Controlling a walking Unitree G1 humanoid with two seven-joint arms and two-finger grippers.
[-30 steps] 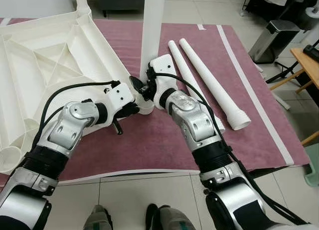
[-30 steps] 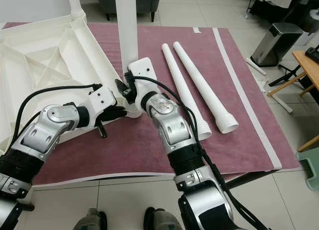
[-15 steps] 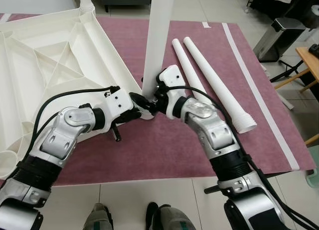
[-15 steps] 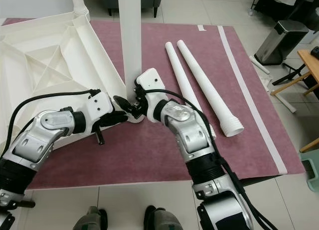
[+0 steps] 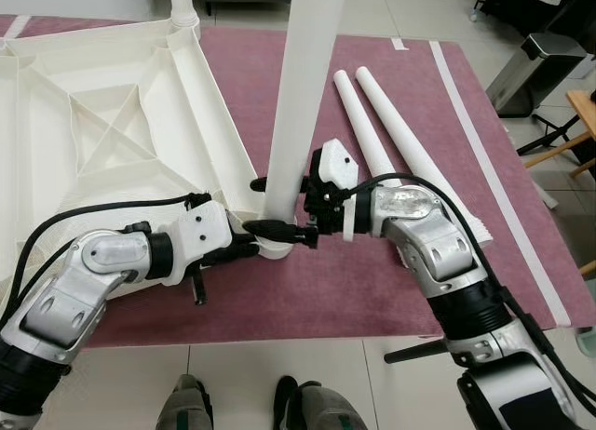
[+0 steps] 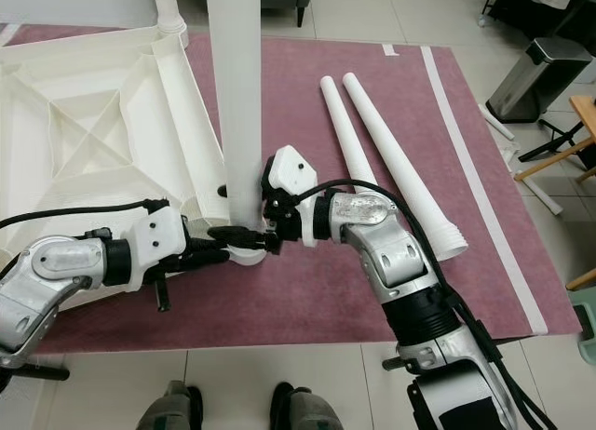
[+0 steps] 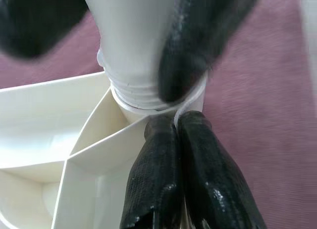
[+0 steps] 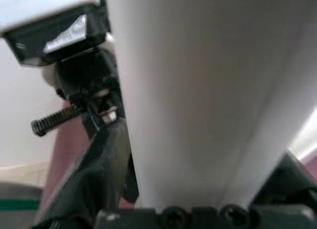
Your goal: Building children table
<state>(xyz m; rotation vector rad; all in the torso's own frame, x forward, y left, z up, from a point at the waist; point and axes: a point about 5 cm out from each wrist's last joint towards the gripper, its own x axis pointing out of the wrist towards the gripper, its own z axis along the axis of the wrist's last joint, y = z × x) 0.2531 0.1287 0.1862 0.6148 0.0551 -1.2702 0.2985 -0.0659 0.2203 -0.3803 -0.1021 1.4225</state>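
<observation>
On a maroon cloth (image 5: 326, 290) spread over a table on pale floor tiles, the white tabletop (image 5: 102, 141) lies upside down with its ribbed underside up, taking the robot's left half of the cloth. A white leg (image 5: 303, 95) stands upright in the socket (image 5: 273, 247) at the tabletop's near corner, and another leg (image 5: 182, 2) stands at the far corner. Two spare legs (image 5: 377, 123) lie side by side on the cloth to the right, their flared threaded ends toward the robot, close behind the right forearm. A metal bin (image 5: 526, 72) stands off the table at the far right, with wooden furniture legs (image 5: 559, 155) near it, and a dark chair base sits beyond the table's far edge. The right gripper (image 5: 284, 207) comes in from the right, its fingers spread around the standing leg low down, one on each side; the right wrist view has the leg pressed between them. The left gripper (image 5: 275, 230) reaches in from the left at the socket, its fingers (image 7: 173, 179) pressed together, tips touching the socket rim just under the leg's threaded end (image 7: 141, 97). The two grippers crowd each other at the corner. Bare cloth lies open in front of the socket toward the robot, and between the standing leg and the spare legs.
</observation>
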